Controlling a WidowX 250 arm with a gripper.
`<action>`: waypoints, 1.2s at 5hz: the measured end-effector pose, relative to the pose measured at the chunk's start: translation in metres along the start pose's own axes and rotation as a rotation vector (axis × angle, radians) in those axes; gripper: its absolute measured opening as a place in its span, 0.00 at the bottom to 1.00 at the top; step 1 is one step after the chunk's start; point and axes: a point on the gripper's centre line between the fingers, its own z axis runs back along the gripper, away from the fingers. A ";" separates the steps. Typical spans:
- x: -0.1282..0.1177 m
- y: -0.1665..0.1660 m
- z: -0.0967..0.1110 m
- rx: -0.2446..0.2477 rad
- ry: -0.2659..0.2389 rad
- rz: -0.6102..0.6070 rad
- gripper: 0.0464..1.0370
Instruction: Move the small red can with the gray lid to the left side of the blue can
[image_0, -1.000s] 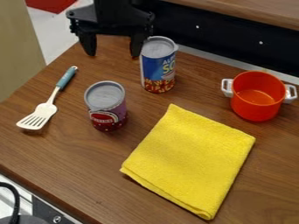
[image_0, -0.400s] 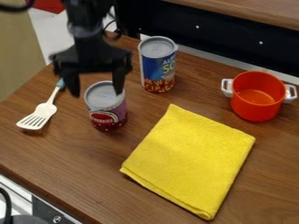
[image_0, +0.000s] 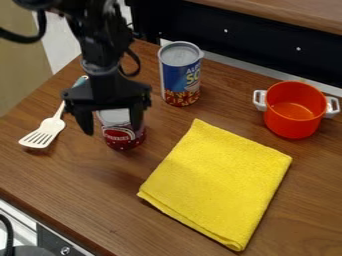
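Because the end effector (image_0: 112, 126) is spread wide and grips nothing, the red can (image_0: 123, 139) close to it stands upright on its own base, inward from the surface's (image_0: 80, 180) left edge.

The spatula (image_0: 45, 132) lies left of two cans (image_0: 181, 82), the towel (image_0: 217, 185) before the pot (image_0: 292, 127).

the desk (image_0: 87, 185) looks like smooth brown wood with a visible grain and a soft satin sheen. the folded yellow cloth (image_0: 217, 185) is matt, with a fuzzy, slightly rough nap. the orange pot (image_0: 294, 120) is smooth, glossy plastic by its look, as are its white handles (image_0: 260, 100). the blue can (image_0: 179, 75) has a dull grey metal-looking lid and a smooth printed wrap. the spatula's white blade (image_0: 44, 134) looks like smooth plastic.
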 end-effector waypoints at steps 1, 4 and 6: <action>0.002 -0.004 -0.010 -0.007 -0.016 0.009 0.96; 0.014 -0.011 -0.034 -0.010 -0.025 0.020 0.96; 0.041 -0.011 -0.036 -0.018 -0.064 0.057 0.96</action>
